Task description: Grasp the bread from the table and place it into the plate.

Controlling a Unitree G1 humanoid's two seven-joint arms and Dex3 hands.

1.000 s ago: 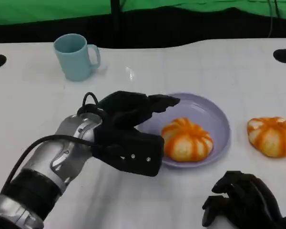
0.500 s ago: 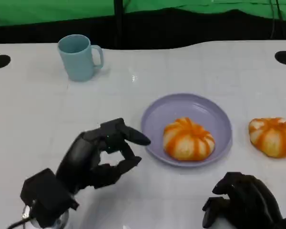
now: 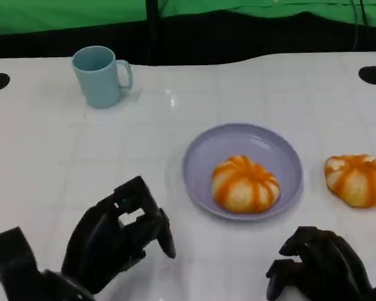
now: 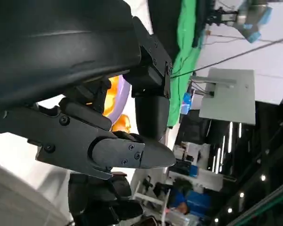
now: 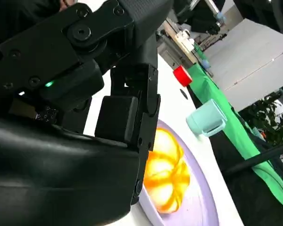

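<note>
A light blue mug (image 3: pixel 101 74) stands at the far left of the white tabletop (image 3: pixel 44 157), well apart from everything else. Nearer the camera, at lower left, the left robot hand (image 3: pixel 116 241) hovers over bare tabletop with its fingers (image 3: pixel 165 233) loosely curled and apart, holding nothing and touching nothing; the wrist view shows the fingers spaced with nothing between them. To its right lies the lavender plate (image 3: pixel 203 150), and on it, slightly toward its near side, rests one orange-and-white striped bread (image 3: pixel 245 183). At lower right the right robot hand (image 3: pixel 323 266) sits low near the tabletop's near edge, fingers curled in on nothing. Beyond it, just right of the plate but not touching it, a second bread (image 3: pixel 358 179) lies on the tabletop.
</note>
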